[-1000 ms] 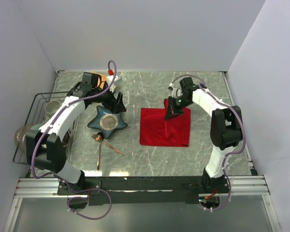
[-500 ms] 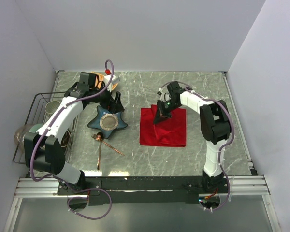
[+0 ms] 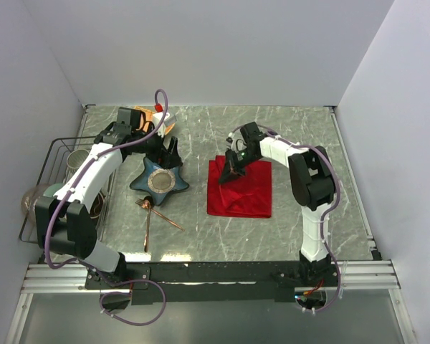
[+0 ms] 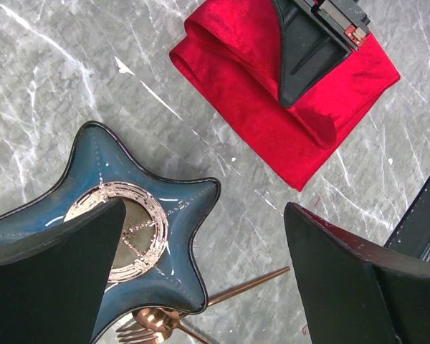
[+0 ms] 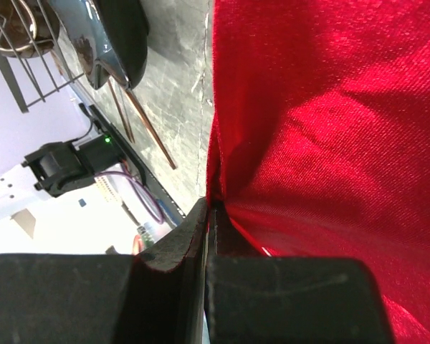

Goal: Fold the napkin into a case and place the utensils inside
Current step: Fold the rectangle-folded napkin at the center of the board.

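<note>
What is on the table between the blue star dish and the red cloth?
Nothing; bare marbled tabletop separates dish and napkin, clearest in the top view.

Table [image 3: 222, 129]: grey marble-patterned top with pale veins, closed in by plain white walls at the back and both sides.
Star dish [image 3: 160, 179]: dark blue, glossy, five-pointed, lying flat left of centre, with a round metallic ring pattern in its middle.
Orange plate [image 3: 158, 115]: near the back left corner, mostly hidden, only bright orange edges showing.
Wire rack [image 3: 57, 142]: black, at the table's left edge, just beside the dish.
Cup [image 3: 77, 159]: pale, upright inside the rack.
Glass bowl [image 3: 30, 201]: clear, round, at the rack's near end.
</note>
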Robot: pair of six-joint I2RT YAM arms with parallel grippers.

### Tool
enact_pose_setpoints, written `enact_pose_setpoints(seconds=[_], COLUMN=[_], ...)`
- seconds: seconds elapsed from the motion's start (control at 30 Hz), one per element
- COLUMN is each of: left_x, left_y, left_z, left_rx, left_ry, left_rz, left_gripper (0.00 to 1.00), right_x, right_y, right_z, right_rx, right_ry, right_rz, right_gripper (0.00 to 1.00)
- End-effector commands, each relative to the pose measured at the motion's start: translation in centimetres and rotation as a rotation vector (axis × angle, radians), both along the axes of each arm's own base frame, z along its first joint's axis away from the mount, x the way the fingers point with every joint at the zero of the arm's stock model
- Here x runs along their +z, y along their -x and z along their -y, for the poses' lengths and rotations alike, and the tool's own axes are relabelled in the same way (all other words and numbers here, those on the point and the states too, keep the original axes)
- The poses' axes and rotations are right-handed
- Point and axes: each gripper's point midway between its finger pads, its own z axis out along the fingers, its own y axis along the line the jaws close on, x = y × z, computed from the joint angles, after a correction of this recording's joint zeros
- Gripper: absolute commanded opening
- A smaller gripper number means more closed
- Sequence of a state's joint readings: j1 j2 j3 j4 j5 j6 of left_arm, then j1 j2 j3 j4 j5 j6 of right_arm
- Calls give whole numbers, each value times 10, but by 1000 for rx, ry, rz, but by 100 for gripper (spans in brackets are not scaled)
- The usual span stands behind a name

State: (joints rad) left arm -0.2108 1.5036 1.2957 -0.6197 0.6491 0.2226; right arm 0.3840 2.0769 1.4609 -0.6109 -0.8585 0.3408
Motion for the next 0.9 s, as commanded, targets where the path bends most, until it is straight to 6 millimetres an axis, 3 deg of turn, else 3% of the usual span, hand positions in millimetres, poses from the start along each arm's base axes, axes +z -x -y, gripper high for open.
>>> enact_pose_setpoints(seconds=[0.0, 0.23, 0.57, 0.73, 0.83, 0.87], left_x=[11, 12, 10, 9, 9, 10], left_y=[6, 7, 9, 11, 13, 12], left_z=[-3, -3, -3, -4, -5, -5], left_rx=[10, 20, 17, 15, 13, 12], left_ry=[6, 15, 11, 7, 4, 6], left_rz=[9, 7, 0, -2, 7, 12], left_gripper=[99, 99, 99, 99, 99, 99], right_x=[14, 10, -11, -10, -4, 1], right_y=[-6, -3, -1, -3, -1, -1], right_z=[-17, -24, -24, -29, -33, -34], right_rx=[1, -8, -29, -18, 0, 5], right_ry=[-65, -84, -62, -93, -112, -119], right_rz=[14, -6, -60, -81, -77, -70], right_gripper=[0, 0, 0, 0, 11, 20])
